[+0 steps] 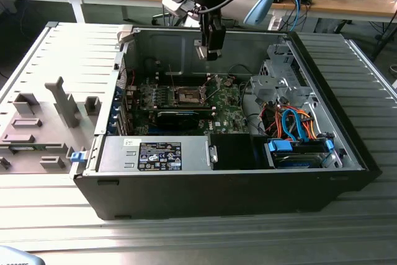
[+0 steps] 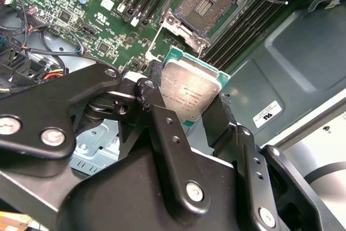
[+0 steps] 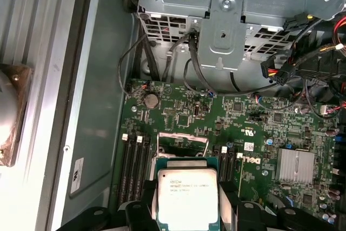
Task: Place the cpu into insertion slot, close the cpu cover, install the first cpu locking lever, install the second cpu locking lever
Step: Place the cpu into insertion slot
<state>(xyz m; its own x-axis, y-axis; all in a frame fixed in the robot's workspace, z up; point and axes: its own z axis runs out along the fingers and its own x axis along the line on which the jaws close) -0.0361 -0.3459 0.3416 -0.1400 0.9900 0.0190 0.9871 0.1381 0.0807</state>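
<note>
Pinching the cpu point(image 3: 187, 197) by two opposite edges, the gripper point(image 1: 212, 53) hangs above the open computer case point(image 1: 186, 197). In the exterior view the insertion slot point(image 1: 188, 95) lies uncovered on the green motherboard point(image 1: 229, 115), at about seven o'clock from the gripper, apart from the chip.

The computer case point(image 1: 217, 197) lies open on the table point(image 1: 186, 240), the circuit board point(image 1: 226, 116) flat on its floor and the socket point(image 1: 188, 95) mid-board. The drive cage point(image 1: 279, 79) sits to the exterior view's right of it. Up above the board, clear of the socket, the chip point(image 2: 190, 94) sits pinched between the fingers point(image 2: 224, 123) of the gripper point(image 1: 213, 51).
</note>
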